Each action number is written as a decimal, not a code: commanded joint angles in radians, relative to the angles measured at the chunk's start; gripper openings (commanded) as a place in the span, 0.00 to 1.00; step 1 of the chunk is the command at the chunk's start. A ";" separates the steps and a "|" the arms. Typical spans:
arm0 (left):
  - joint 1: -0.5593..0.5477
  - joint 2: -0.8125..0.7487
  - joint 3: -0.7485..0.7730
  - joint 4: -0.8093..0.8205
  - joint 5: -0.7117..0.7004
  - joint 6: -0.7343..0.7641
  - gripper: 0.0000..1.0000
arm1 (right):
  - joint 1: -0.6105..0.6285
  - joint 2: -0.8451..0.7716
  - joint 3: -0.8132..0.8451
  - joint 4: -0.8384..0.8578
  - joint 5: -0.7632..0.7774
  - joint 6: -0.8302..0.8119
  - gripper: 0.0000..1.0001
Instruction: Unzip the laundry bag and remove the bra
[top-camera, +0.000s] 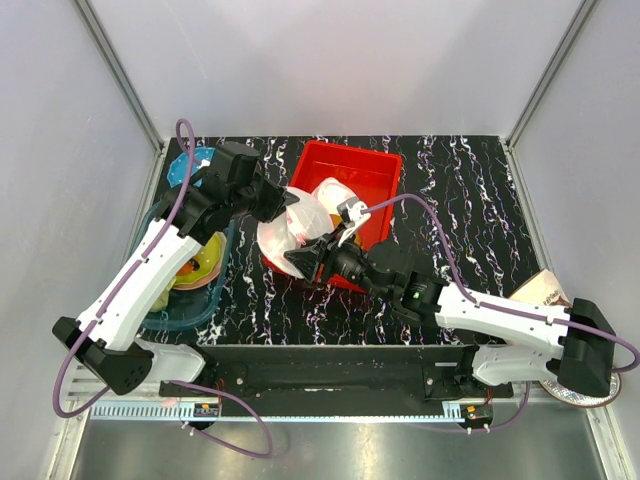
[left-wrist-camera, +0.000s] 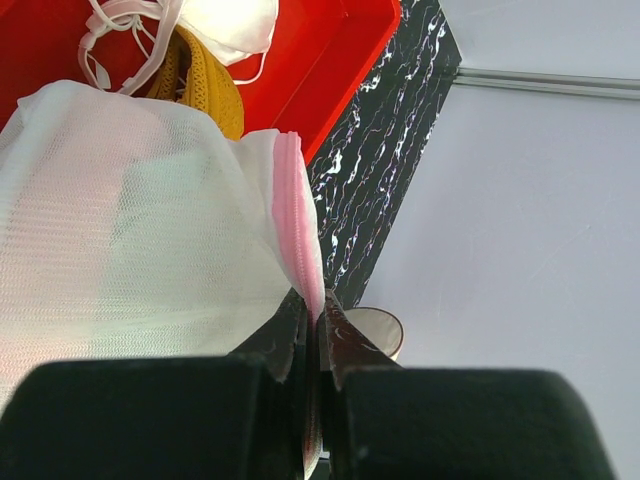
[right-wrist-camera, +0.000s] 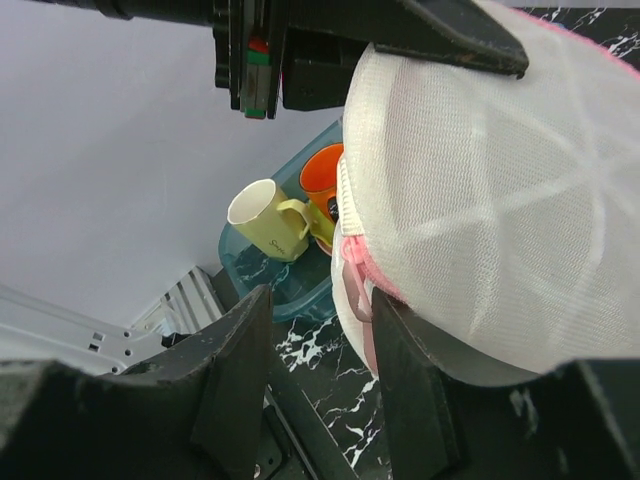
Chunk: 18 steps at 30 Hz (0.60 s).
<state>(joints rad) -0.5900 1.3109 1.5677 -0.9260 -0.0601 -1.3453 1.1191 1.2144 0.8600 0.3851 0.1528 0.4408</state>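
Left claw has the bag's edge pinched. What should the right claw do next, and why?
Probably close the right claw on the pink zipper pull: it hangs between the open jaws, ungripped, while the left claw holds the laundry bag by its edge.

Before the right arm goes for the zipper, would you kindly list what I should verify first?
1. Left pincer shut on the laundry bag's pink edging: ok.
2. Right pincer open: ok.
3. Pink zipper tab lined up between its fingers: ok.
4. Tab gripped: not ok, jaws stand apart from it.
5. Zipper already undone: cannot tell.
6. Bra visible inside the bag: cannot tell.
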 joint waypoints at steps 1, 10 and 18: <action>0.007 -0.036 -0.005 0.027 0.013 -0.008 0.00 | -0.016 -0.041 0.043 0.081 0.064 -0.033 0.51; 0.015 -0.032 -0.001 0.029 0.019 0.001 0.00 | -0.019 -0.032 0.060 0.080 0.050 -0.033 0.42; 0.027 -0.038 -0.021 0.039 0.032 0.002 0.00 | -0.022 -0.027 0.054 0.074 0.079 -0.017 0.18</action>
<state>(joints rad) -0.5732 1.3102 1.5593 -0.9264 -0.0547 -1.3445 1.1072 1.2022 0.8715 0.4007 0.1764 0.4255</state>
